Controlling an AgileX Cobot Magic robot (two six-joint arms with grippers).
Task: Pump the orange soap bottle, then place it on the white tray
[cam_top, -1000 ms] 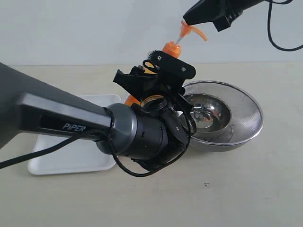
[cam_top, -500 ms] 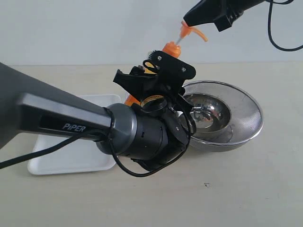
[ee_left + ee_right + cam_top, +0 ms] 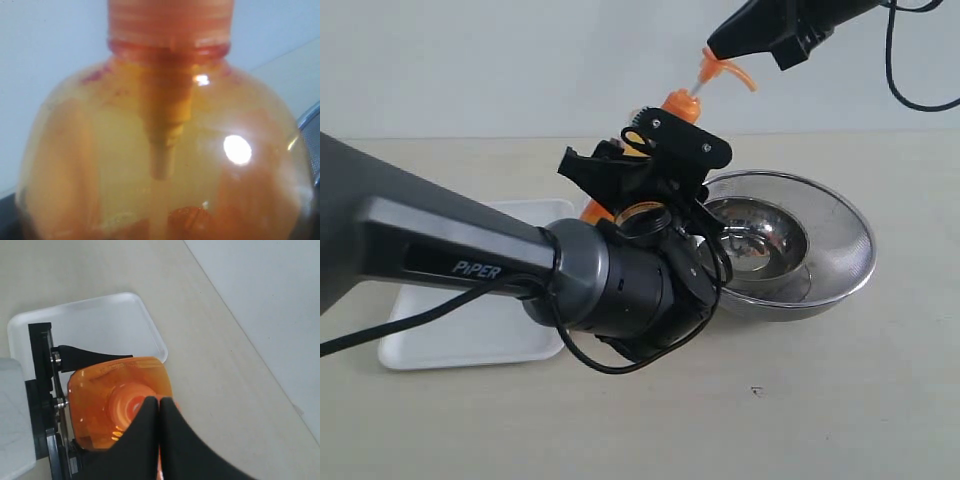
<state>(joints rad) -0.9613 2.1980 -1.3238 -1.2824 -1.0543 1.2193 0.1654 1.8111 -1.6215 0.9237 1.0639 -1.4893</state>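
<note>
Right gripper (image 3: 713, 45) on the pump, translucent orange plastic soap bottle (image 3: 677, 103) held aloft beside the flat white rimmed tray (image 3: 440, 345).

The left gripper (image 3: 655, 160) clamps the bottle's glossy body clear of the table, just past the tray's far corner, towards the round steel bowl (image 3: 840, 225). The bottle's long axis leans, neck up towards the right gripper, whose black fingers are pressed together (nothing between them), tips on the orange pump head (image 3: 728, 68). The press probably must run down that tilted axis.
</note>
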